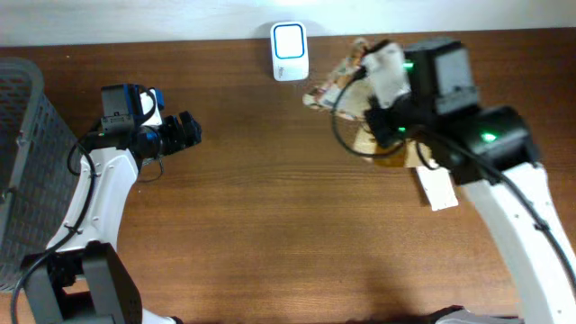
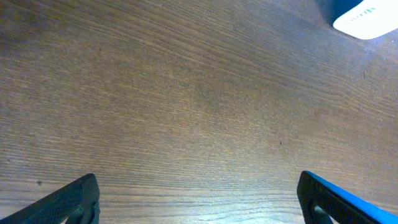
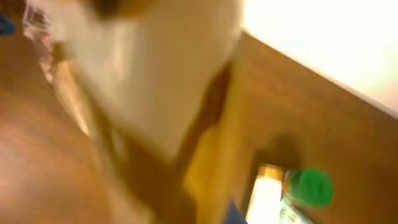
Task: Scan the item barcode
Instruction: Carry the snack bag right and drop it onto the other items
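Observation:
The item is a crinkly, pale patterned packet [image 1: 329,87], lifted above the table just right of the white barcode scanner [image 1: 290,49] at the back edge. My right gripper [image 1: 361,79] is shut on the packet's right end. In the right wrist view the packet [image 3: 155,74] fills the upper left as a pale blur, and my own fingers cannot be made out. My left gripper [image 1: 186,131] hovers open over bare wood at the left. Its two dark fingertips [image 2: 73,200] stand wide apart with nothing between them. A corner of the scanner [image 2: 367,18] shows at the top right.
A grey mesh basket [image 1: 20,153] stands at the far left edge. Under my right arm show the held packet's brown-yellow lower part and a small white patch [image 1: 438,189]. A green-capped thing [image 3: 309,186] shows blurred in the right wrist view.

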Robot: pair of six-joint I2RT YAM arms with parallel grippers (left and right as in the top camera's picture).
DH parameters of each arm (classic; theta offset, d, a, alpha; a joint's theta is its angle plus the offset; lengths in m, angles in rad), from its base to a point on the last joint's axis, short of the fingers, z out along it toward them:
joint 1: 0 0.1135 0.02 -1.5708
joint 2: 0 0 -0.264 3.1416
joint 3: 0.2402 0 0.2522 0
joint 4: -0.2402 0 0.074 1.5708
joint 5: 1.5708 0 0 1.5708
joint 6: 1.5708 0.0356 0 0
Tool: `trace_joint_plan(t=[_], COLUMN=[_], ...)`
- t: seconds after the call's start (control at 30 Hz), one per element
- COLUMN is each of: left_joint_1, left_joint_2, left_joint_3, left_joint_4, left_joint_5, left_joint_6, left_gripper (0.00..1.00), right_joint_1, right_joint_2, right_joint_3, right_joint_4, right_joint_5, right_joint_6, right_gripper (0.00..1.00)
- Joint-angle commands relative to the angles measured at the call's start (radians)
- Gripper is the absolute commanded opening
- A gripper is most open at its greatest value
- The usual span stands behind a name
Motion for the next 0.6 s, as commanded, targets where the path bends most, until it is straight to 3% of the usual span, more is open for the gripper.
trace_joint_plan(t=[0.0,0.13,0.23,0.37,0.43,0.47,0.57], left_joint_1=[0.002,0.002,0.002,0.002,0.002,0.002,0.002], left_joint_2=[-0.002,-0.002,-0.002,-0.002,-0.002,-0.002,-0.002], left_joint_3=[0.001,0.001,0.001,0.001,0.001,0.001,0.001], left_joint_4=[0.002,0.002,0.002,0.002,0.002,0.002,0.002], left_joint_5=[-0.004,-0.004,-0.004,-0.004,-0.004,-0.004,-0.004], left_joint_6=[0.01,0.01,0.01,0.01,0.01,0.01,0.01], left_gripper=[0.99,0.99,0.99,0.99,0.99,0.99,0.99], right_joint_1=[-0.157,-0.382,-0.541,-0.653,-0.68,-0.688,-0.708], right_joint_2=[-0.014,0.011,0.021,0.023,0.027,0.027,0.014], right_joint_3=[-0.018,-0.224,-0.428,-0.531,-0.532,-0.532,-0.517], right_joint_4=[-0.191,-0.149,0.077,0.28,0.296,0.294,0.284], right_joint_5=[-0.084,-0.084,-0.201,-0.315,-0.313,-0.311,-0.308], right_joint_6=[0.082,0.077,0.052,0.09,0.09,0.091,0.135], right_gripper=[0.04,0.04,0.04,0.06,0.56,0.75,0.85])
